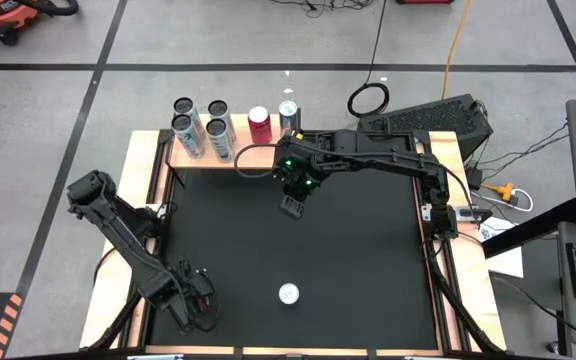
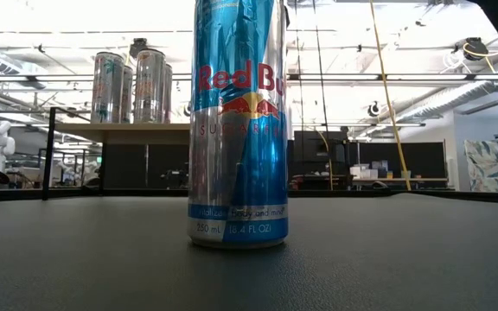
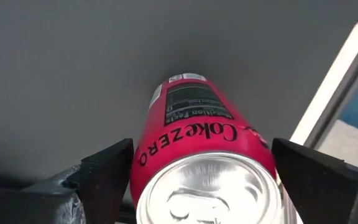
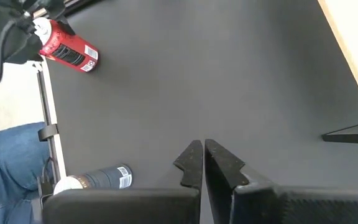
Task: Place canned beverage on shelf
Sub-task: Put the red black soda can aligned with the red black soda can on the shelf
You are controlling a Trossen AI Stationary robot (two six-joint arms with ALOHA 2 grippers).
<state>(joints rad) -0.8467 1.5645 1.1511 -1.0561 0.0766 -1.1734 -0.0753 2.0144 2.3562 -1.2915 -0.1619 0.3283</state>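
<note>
Bright overhead lights; glare behind.

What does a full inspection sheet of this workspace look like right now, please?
Surface: black mat, bare at its centre.
Job's things: wooden shelf holds six upright cans; Coke Zero can is at the left gripper; Red Bull can stands upright on the mat.
Clutter: nothing seen on the mat.
Grippers: left gripper is around the Coke Zero can; right gripper is above the mat, fingers shut, empty.
Cables: yellow cable and a black coil lie on the floor.
Surroundings: a person's jeans-clad leg is beside the table.
</note>
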